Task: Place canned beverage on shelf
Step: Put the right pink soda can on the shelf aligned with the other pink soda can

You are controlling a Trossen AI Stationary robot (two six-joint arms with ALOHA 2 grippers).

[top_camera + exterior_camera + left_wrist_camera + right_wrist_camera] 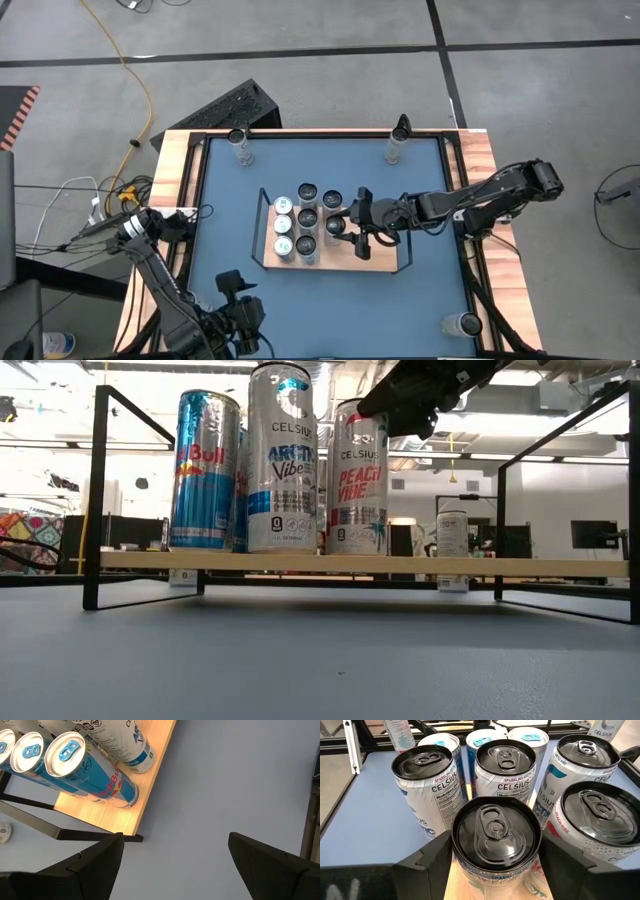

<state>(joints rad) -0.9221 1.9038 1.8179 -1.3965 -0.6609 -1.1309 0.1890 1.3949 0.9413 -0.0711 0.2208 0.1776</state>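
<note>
The left gripper (240,318) waits at the table's near edge, well apart from the shelf (380,262), its fingers (85,865) spread wide over bare blue tabletop (330,310).

Left to right across the shelf stand three Red Bull cans (283,226), then Celsius cans (307,216), all upright. The nearest Celsius can (496,835) (black lid, pull tab up) stands upright between the right gripper (357,238) fingers (432,865), which flank it closely on both sides; whether they press its wall cannot be told. Another black-lidded can (597,817) stands just beside it, and more cans crowd behind.

The right arm reaches in level from the table's right side, wrist over the shelf's bare half. The shelf's long axis runs left to right. Single cans (239,146) stand at table corners.
</note>
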